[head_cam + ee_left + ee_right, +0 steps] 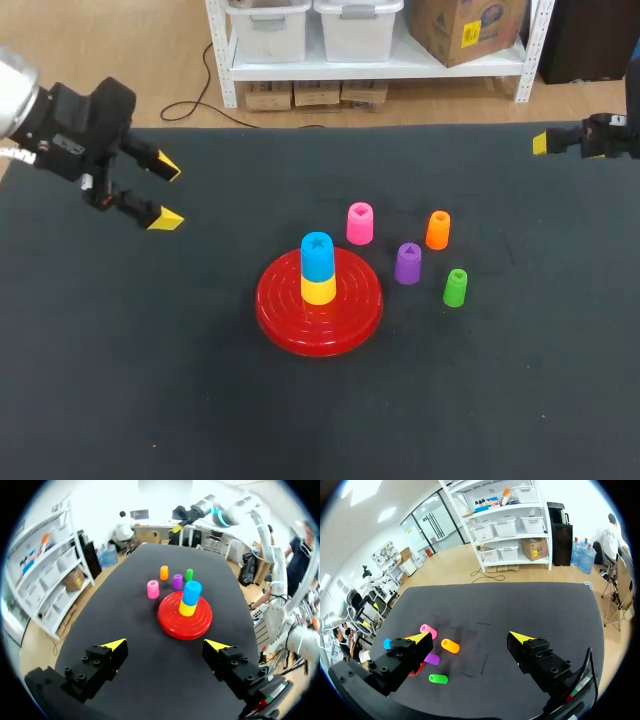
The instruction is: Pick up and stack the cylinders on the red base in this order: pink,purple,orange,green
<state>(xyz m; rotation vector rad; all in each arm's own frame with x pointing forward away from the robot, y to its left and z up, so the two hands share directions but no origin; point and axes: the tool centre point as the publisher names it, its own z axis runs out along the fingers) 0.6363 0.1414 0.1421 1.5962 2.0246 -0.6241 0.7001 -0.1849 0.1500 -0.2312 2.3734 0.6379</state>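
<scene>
The red base point(319, 301) lies mid-table with a yellow cylinder and a blue one point(317, 255) stacked on it. To its right stand the pink cylinder point(360, 223), the orange point(438, 230), the purple point(407, 263) and the green point(455, 287). My left gripper point(166, 192) hangs open over the table's left part, empty. My right gripper point(545, 143) is at the far right edge, open and empty. From the left wrist the base point(184, 622) and the cylinders point(153, 589) lie ahead of the open left gripper point(167, 644). Ahead of the open right gripper point(471, 637) lie the orange point(450, 646), purple point(431, 658) and green point(438, 679) cylinders.
The black mat point(200, 380) covers the whole table. Nothing else stands on it apart from the base and the loose cylinders.
</scene>
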